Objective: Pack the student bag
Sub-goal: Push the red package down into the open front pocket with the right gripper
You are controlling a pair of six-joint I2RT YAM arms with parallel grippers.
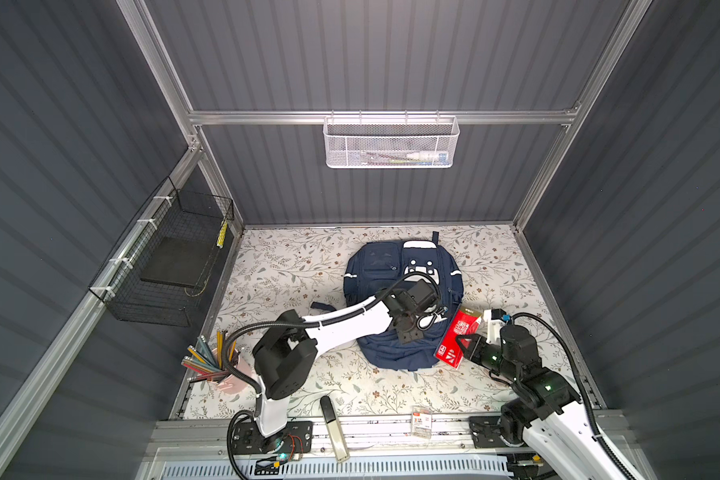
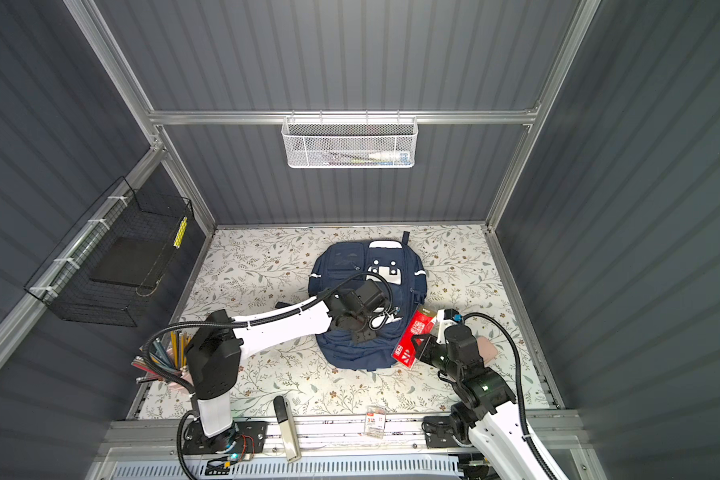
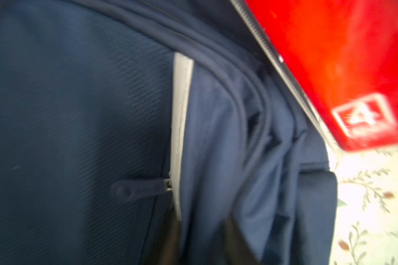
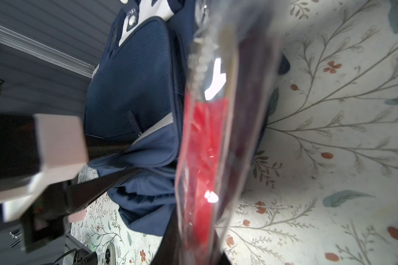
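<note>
The navy-blue student bag [image 1: 375,266] [image 2: 341,257] lies flat on the floral table, its white patch toward the back wall. My left gripper [image 1: 412,332] [image 3: 205,243] is down on the bag's near right part. Its dark fingers [image 4: 115,176] are closing on a fold of the blue fabric [image 3: 202,160] beside a grey stripe and a zip pull. My right gripper [image 1: 464,347] [image 4: 193,247] is shut on a flat red packet in clear wrap [image 1: 458,336] [image 2: 416,334] [image 3: 342,57] [image 4: 200,149]. It holds the packet tilted at the bag's right edge, close to the left gripper.
A pink cup of pencils [image 1: 213,361] stands at the front left. A long black-and-cream item [image 1: 333,428] and a small packet [image 1: 421,422] lie on the front rail. A pink case [image 2: 486,349] sits behind my right arm. A black wire basket [image 1: 171,257] hangs on the left wall and a white mesh basket [image 1: 389,143] on the back wall.
</note>
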